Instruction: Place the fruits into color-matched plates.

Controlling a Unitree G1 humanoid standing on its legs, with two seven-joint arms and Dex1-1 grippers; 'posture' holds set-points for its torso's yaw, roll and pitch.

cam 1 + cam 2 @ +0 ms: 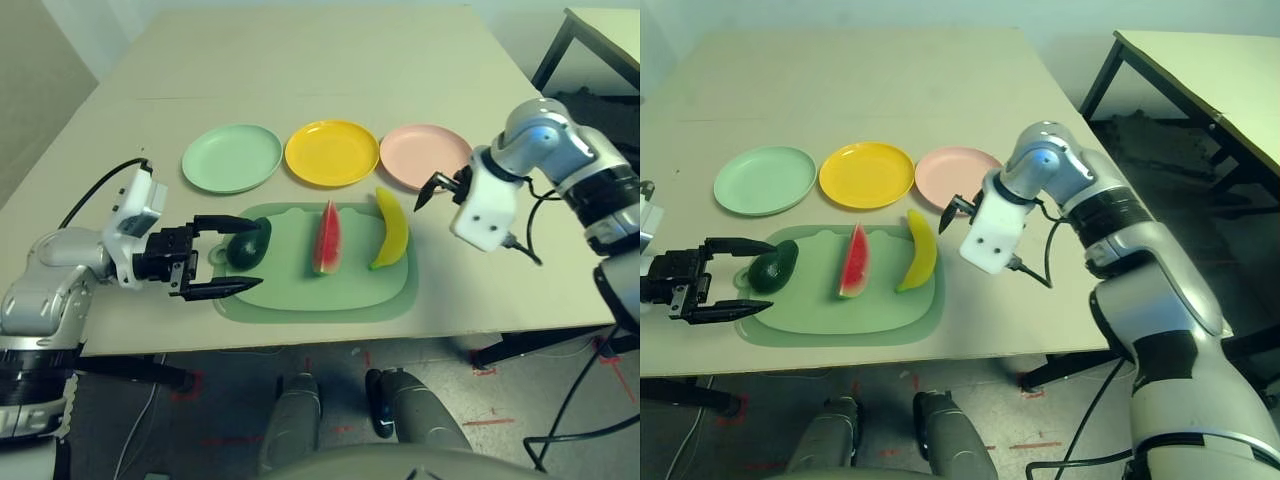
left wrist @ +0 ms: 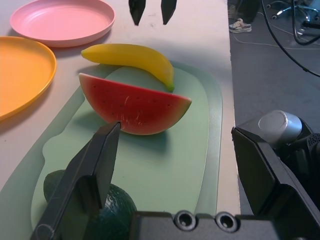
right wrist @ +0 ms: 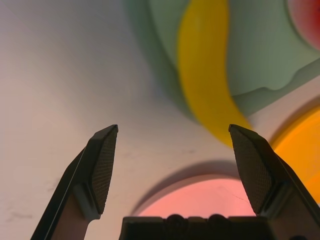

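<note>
Left claw [image 1: 228,257] wide open and empty, fingers higher than the dark green toy avocado [image 1: 247,244] on the large green mat [image 1: 350,290], right claw [image 1: 441,187] open near the pale pink plate [image 1: 424,155], just beside the curved yellow banana [image 1: 391,229], red watermelon wedge [image 1: 327,238] between both fruits.

light: even, soft | shadows: faint under fruits | blur: right wrist view (close range)

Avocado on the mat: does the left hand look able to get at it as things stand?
Probably yes. The left hand is open, higher than the avocado, and nothing lies between them. The watermelon wedge sits apart, further along the mat.
</note>
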